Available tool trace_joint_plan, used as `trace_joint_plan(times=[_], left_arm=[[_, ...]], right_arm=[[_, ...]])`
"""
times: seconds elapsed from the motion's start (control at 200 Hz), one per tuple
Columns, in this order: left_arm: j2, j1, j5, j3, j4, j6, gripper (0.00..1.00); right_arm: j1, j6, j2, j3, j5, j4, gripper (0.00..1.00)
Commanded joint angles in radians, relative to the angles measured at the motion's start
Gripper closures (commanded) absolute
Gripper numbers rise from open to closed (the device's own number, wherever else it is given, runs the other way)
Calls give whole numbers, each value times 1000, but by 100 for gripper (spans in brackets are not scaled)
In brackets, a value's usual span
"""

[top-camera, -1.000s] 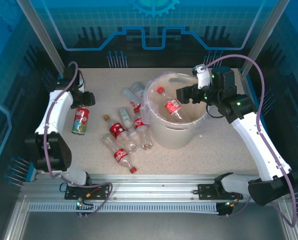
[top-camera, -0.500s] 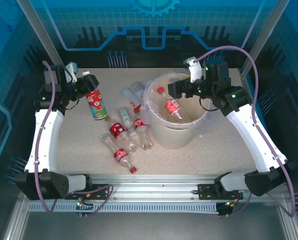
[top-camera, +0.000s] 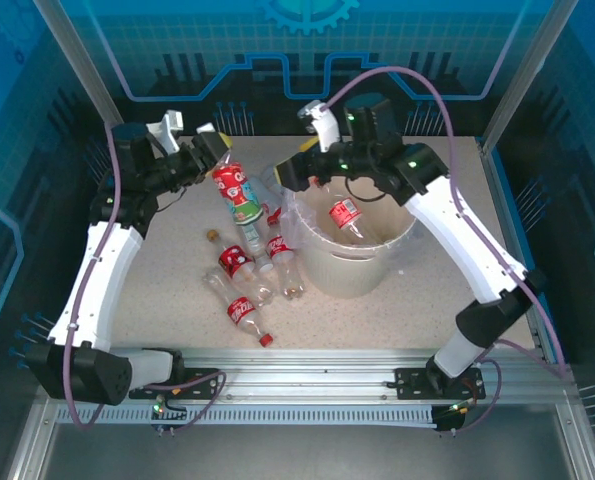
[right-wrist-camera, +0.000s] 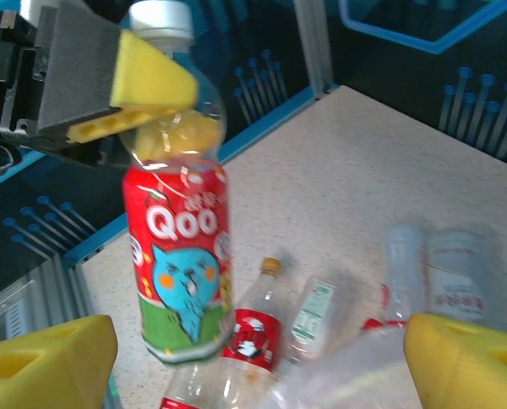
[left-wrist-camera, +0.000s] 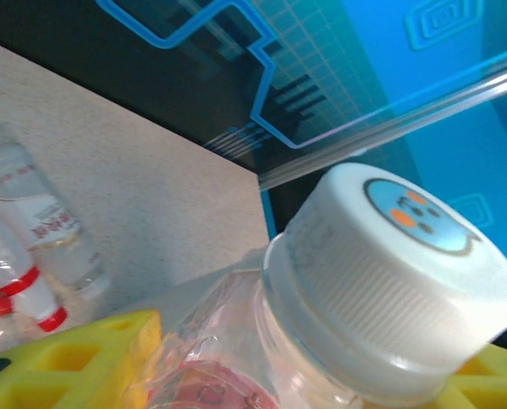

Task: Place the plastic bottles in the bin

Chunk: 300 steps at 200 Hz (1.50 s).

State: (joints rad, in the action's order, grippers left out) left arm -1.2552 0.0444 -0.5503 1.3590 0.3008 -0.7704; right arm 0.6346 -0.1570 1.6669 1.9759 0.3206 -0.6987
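Your L end effector is clamped on the Qoo bottle at the neck, just under the white cap. Bottle hangs off the bench, left of bin. R end effector: jaws wide, empty, by bin's far-left rim. One red-label bottle lies inside bin. Several loose bottles on bench, near-left of bin.

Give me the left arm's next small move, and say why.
Probably move it a little right to bring the Qoo bottle to the right gripper. The left fingers grip the bottle at its neck, lifted off the table, left of the bin's rim; the right fingers stand open near that rim, ready to take it.
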Motion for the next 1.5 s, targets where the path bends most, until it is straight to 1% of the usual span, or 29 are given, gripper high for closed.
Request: trace_joint_plan(times=[0.0, 0.105, 0.2, 0.325, 0.485, 0.555, 0.695, 0.85, 0.916, 1.041, 1.116, 1.231, 1.311, 1.386, 1.441, 1.496], left_arm=[[10, 29, -60, -22, -106, -71, 100], [7, 52, -76, -54, -177, -109, 100], [9, 57, -66, -62, -188, -109, 100], [8, 60, -66, -74, -199, -113, 100], [9, 61, -71, -91, -229, -130, 100], [7, 62, -73, -91, -230, -130, 100], [2, 61, -73, -90, -224, -122, 100], [-3, 62, -72, -90, -231, -123, 100], [-1, 61, -73, -92, -231, -122, 93], [6, 61, -67, -97, -233, -121, 71], [12, 61, -63, -98, -232, -116, 51], [27, 58, -41, -109, -233, -103, 17], [55, 53, 32, -146, -264, -114, 2], [92, 32, 74, -201, -336, -157, 1], [118, 9, 85, -237, -381, -194, 1], [139, -14, 88, -258, -392, -213, 1]], right_arm=[[49, 9, 69, 84, 54, -30, 12], [76, -4, 125, 118, 57, -20, 11], [88, -22, 160, 127, 71, -4, 11], [99, -56, 203, 145, 137, 22, 13], [105, -83, 243, 159, 158, 34, 16], [105, -93, 251, 164, 162, 39, 19], [104, -101, 250, 164, 157, 50, 30], [102, -98, 246, 156, 151, 51, 37], [101, -98, 243, 153, 150, 54, 40], [100, -95, 231, 134, 155, 82, 43], [98, -97, 223, 122, 153, 99, 44], [92, -99, 221, 130, 153, 107, 44], [82, -100, 219, 142, 155, 125, 44], [68, -98, 222, 169, 160, 126, 45], [55, -98, 223, 193, 167, 128, 45], [44, -97, 220, 212, 172, 126, 45]])
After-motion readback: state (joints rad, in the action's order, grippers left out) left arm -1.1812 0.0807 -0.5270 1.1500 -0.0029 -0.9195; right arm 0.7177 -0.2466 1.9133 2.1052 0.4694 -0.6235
